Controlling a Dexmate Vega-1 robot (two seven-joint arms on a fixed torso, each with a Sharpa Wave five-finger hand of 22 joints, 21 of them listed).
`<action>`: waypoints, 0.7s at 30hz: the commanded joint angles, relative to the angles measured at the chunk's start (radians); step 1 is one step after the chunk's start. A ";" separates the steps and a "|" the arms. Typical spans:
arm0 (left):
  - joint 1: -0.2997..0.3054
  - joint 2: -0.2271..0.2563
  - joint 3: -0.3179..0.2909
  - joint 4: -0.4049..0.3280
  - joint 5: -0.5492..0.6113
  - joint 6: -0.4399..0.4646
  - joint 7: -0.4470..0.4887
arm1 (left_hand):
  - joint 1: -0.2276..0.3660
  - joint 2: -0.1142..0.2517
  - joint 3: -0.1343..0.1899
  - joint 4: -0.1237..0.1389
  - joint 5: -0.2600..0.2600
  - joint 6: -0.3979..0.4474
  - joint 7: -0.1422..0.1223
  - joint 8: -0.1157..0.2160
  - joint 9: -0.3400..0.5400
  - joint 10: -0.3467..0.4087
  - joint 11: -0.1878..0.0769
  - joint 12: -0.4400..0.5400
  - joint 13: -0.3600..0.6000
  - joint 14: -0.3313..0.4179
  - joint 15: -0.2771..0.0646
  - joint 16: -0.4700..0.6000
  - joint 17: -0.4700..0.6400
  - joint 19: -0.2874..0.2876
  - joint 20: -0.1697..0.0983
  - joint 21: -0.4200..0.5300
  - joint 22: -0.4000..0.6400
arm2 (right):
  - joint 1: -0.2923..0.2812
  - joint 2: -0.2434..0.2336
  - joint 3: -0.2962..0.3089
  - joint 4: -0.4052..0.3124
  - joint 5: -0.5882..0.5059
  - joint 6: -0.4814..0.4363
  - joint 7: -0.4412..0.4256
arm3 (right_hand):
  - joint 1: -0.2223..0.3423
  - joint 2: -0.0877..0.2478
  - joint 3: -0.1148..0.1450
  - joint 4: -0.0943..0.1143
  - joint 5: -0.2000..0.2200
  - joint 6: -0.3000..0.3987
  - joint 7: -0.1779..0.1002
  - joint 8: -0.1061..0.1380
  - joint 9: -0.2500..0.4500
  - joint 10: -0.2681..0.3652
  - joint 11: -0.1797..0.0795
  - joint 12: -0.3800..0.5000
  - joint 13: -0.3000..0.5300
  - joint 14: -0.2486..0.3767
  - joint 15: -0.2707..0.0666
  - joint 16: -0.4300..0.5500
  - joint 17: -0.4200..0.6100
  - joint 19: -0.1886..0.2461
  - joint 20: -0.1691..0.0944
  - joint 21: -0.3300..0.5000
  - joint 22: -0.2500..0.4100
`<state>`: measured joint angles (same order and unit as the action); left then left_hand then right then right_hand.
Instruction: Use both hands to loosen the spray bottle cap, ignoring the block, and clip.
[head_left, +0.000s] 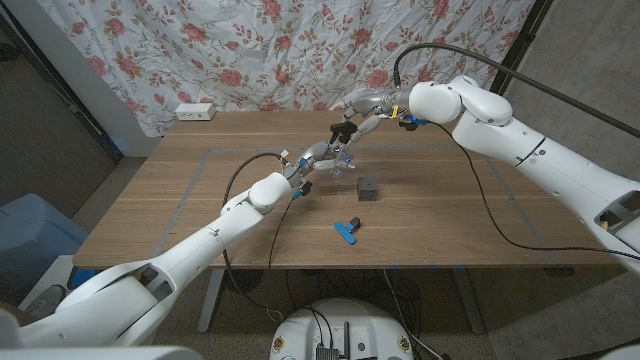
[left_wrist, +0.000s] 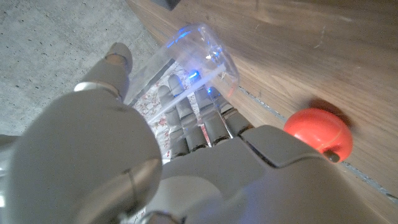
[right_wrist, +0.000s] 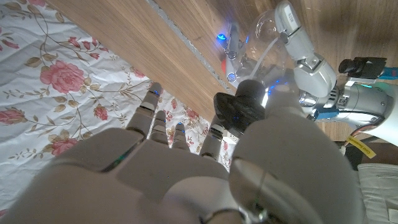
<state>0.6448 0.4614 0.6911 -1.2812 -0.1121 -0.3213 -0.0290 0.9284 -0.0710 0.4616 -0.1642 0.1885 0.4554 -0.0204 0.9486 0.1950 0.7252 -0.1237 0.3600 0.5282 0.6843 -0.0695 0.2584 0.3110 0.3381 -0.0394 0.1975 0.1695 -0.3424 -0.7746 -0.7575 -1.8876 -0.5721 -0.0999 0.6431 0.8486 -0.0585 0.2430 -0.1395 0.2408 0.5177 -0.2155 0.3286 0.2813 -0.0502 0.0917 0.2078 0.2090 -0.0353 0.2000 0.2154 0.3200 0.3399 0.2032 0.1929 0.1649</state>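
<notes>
A clear spray bottle (head_left: 322, 155) is lifted above the table's middle, tilted, with my left hand (head_left: 300, 170) gripping its body. In the left wrist view the fingers (left_wrist: 199, 121) wrap the clear bottle (left_wrist: 198, 57). The bottle's black spray cap (head_left: 343, 130) points up toward my right hand (head_left: 365, 105), which reaches down from the back right and is still open around it. In the right wrist view the black cap (right_wrist: 241, 107) sits between the thumb and fingers of my right hand (right_wrist: 186, 168), with the clear bottle (right_wrist: 268, 28) beyond it.
A dark grey block (head_left: 368, 188) lies on the wooden table (head_left: 180, 200) just right of the bottle. Nearer the front edge lies a blue clip (head_left: 347, 230). A white power strip (head_left: 195, 112) lies at the back left before the flowered curtain.
</notes>
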 joint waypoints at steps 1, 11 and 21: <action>0.010 0.009 -0.003 -0.015 -0.003 0.005 -0.007 | -0.194 0.208 0.012 0.005 0.005 0.054 -0.061 -0.002 0.003 0.030 -0.032 -0.005 0.001 0.006 -0.105 -0.001 0.001 0.006 -0.035 -0.004 0.002 | -0.017 0.006 0.010 -0.008 -0.014 -0.017 -0.021 | 0.018 0.002 0.004 -0.011 -0.007 0.033 0.001 0.019 0.007 0.013 -0.005 0.007 0.002 0.012 0.004 0.011 0.001 0.013 -0.006 0.002 0.004; 0.007 0.005 -0.003 -0.004 -0.006 0.002 -0.010 | -0.195 0.209 0.015 0.002 0.005 0.052 -0.062 -0.003 0.003 0.030 -0.031 -0.007 0.002 0.004 -0.103 -0.001 0.001 0.005 -0.035 -0.004 0.002 | -0.018 0.018 0.008 0.005 -0.012 -0.021 -0.036 | 0.036 0.011 0.016 -0.018 -0.017 0.103 0.001 0.059 0.015 0.041 -0.024 0.012 0.001 0.029 -0.007 0.019 -0.001 0.024 -0.019 0.001 0.004; -0.009 -0.007 0.001 0.023 -0.007 -0.005 -0.016 | -0.196 0.206 0.017 -0.003 0.005 0.055 -0.064 -0.003 0.003 0.031 -0.035 -0.011 0.001 0.005 -0.101 0.000 0.002 0.006 -0.035 -0.004 0.002 | -0.002 0.030 -0.001 0.036 0.010 -0.001 -0.034 | 0.050 0.017 0.024 -0.021 -0.022 0.158 -0.001 0.090 0.023 0.067 -0.042 0.017 -0.001 0.039 -0.015 0.023 -0.002 0.031 -0.024 0.000 0.004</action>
<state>0.6475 0.4628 0.6886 -1.2777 -0.1168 -0.3195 -0.0402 0.9263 -0.0706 0.4653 -0.1678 0.1885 0.4681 -0.0363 0.9475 0.1952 0.7377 -0.1361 0.3511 0.5284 0.6843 -0.0695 0.2584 0.3111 0.3381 -0.0394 0.1975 0.1696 -0.3569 -0.7559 -0.7500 -1.8766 -0.5799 -0.1164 0.6125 0.8898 -0.0498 0.2583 -0.1602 0.2205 0.6571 -0.2157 0.4064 0.2998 0.0056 0.0464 0.2157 0.2092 -0.0048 0.1804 0.2312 0.3154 0.3626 0.1804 0.1929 0.1649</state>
